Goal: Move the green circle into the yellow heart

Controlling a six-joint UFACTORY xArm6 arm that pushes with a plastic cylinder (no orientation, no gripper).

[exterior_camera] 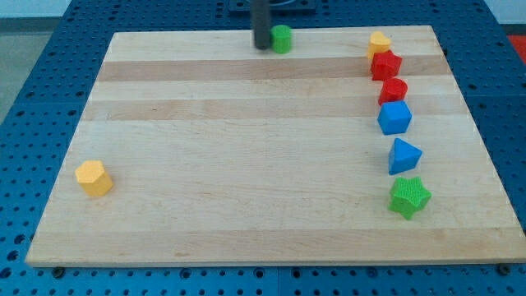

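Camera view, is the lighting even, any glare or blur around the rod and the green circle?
Camera view: soft, even light, faint shadows, no glare on the board; my tip looks slightly blurred, just left of the green circle; the yellow heart is sharp.

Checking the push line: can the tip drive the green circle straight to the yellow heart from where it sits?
Probably yes. My tip sits against the green circle on its left, and nothing lies on the board between it and the yellow heart.
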